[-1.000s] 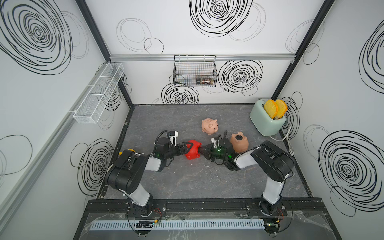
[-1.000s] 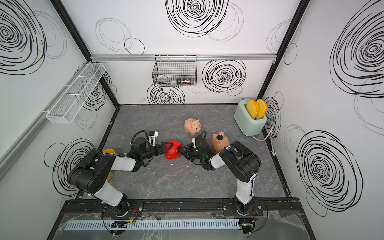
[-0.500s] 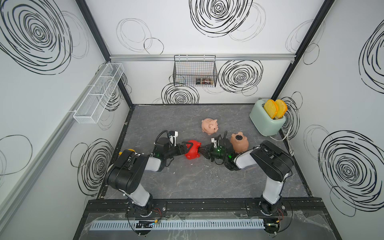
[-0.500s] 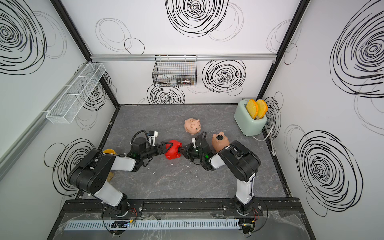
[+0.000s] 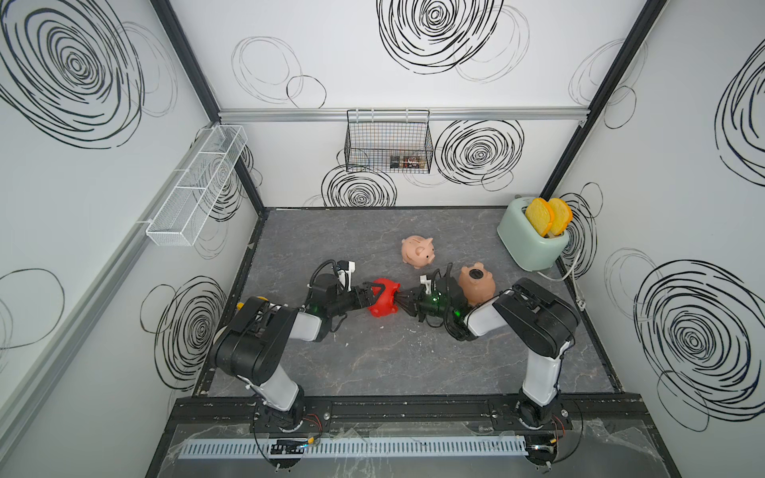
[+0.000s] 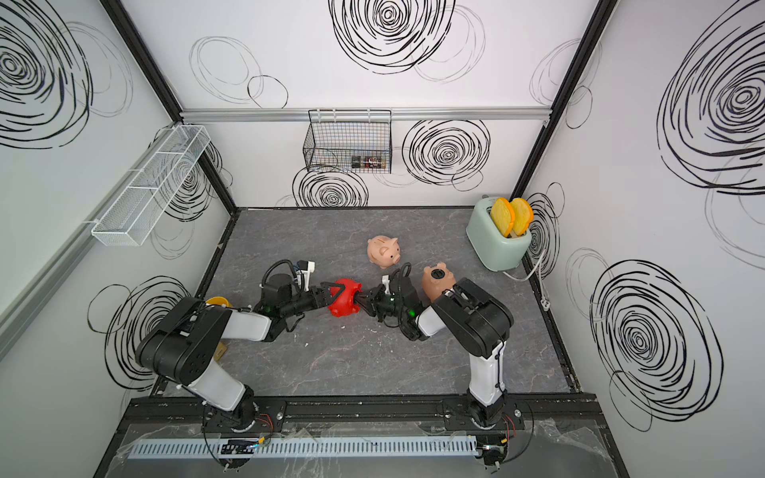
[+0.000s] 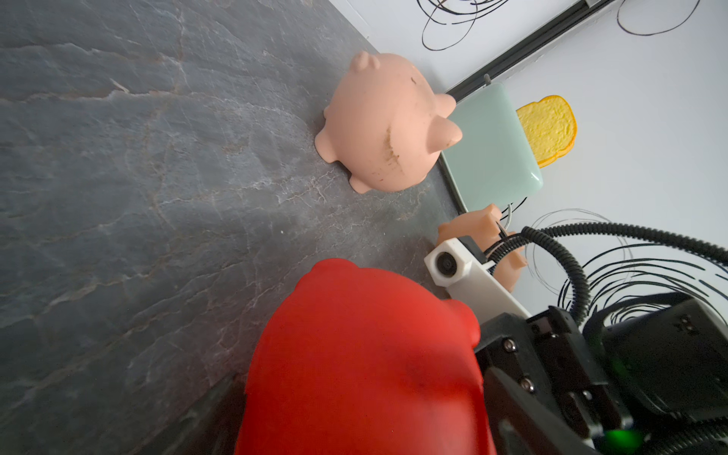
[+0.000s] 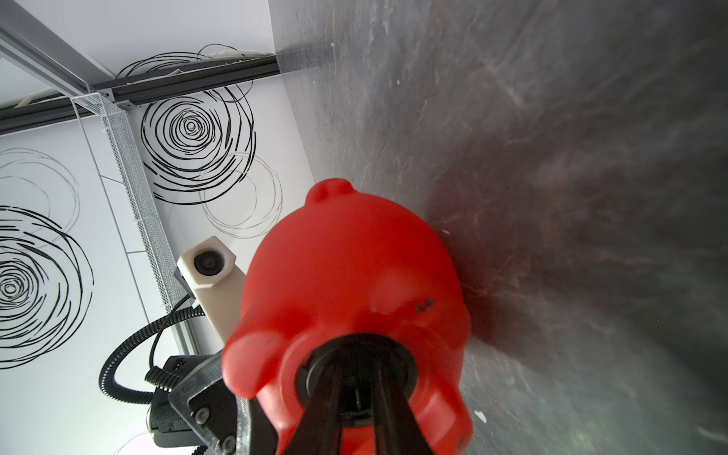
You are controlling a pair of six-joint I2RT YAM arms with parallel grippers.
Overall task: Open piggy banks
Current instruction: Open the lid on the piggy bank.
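Red piggy bank (image 5: 383,304) sits tipped on the table (image 5: 372,364), belly toward the right arm: we clamp the left gripper (image 5: 374,296) wide around its body as a brace so the right gripper (image 8: 356,388), fingers nearly together, pinches the black belly plug (image 8: 403,366).

Light: bright, even and diffuse from overhead in both top views.
Shadows: soft; I see one dark patch on the table (image 8: 551,256) beside the red pig (image 8: 346,275).
Blur: right wrist view smears across the table; black plug (image 8: 405,368) soft.
Left wrist: red pig out of focus up close.
Edges: wide-angle bowing.
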